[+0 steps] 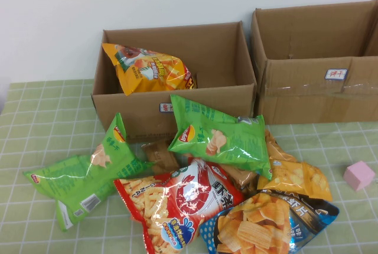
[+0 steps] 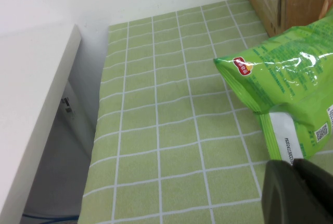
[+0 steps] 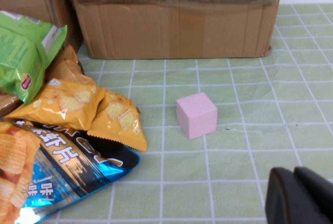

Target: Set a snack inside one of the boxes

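Two open cardboard boxes stand at the back of the table, the left box [image 1: 136, 112] and the right box [image 1: 307, 97]. An orange-yellow snack bag [image 1: 150, 71] lies inside the left box. In front lies a pile of snacks: a green chips bag [image 1: 221, 136], another green bag [image 1: 88, 174], a red shrimp-stick bag [image 1: 183, 201], a blue and orange chips bag [image 1: 266, 224] and yellow cracker bags [image 1: 295, 177]. Neither arm shows in the high view. My left gripper [image 2: 293, 165] is shut and empty beside the left green bag [image 2: 286, 83]. My right gripper [image 3: 292, 172] is shut and empty, near the pink cube [image 3: 196, 114].
The pink cube [image 1: 359, 175] sits on the green checked cloth at the right. A small brown packet [image 1: 162, 156] lies in the pile. The table's left edge [image 2: 99, 130] drops off beside a white surface. The right box's wall [image 3: 177, 26] stands behind the cube.
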